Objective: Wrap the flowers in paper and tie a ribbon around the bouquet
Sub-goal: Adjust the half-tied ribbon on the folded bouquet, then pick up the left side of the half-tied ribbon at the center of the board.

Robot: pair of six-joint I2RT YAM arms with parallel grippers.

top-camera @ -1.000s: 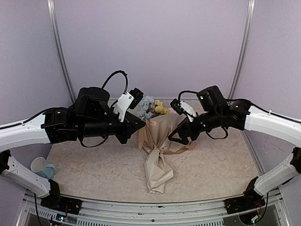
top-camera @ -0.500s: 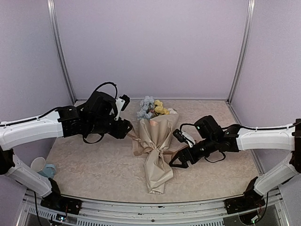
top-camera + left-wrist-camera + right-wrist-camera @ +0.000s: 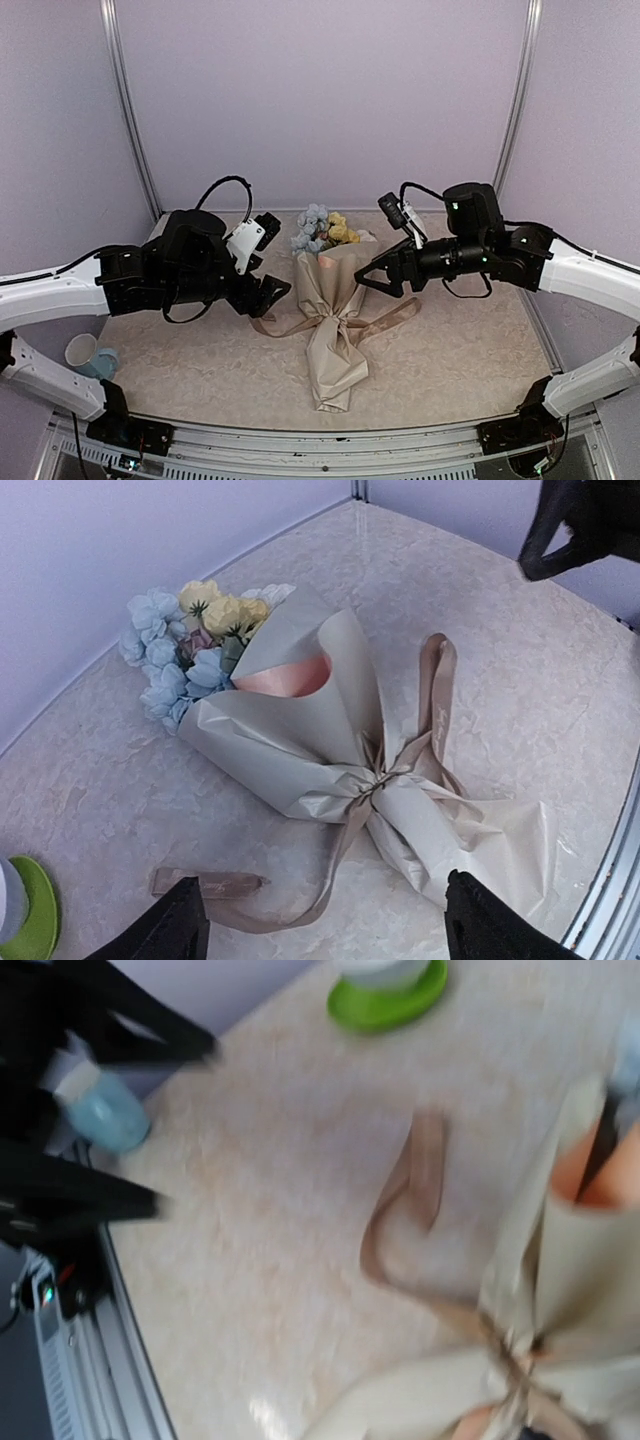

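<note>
There's the bouquet (image 3: 335,285), lying mid-frame, blooms toward the back wall. The flowers (image 3: 318,228) are tucked inside the paper (image 3: 330,375), and the ribbon (image 3: 437,685) is cinched at the waist with tails trailing left and right (knot or proper bow, hard to say). The left gripper (image 3: 268,292) hangs spread wide and empty just left of it. The right gripper (image 3: 382,280) is spread and empty too, at its upper right. Wrapping and tying look done, so perhaps only tidying the tails remains.

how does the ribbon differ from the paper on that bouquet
The paper is pale beige and broad; the ribbon is darker tan and narrow. The paper wraps the flowers as a cone; the ribbon cinches its waist, tails trailing loose. Both rest on the table.
</note>
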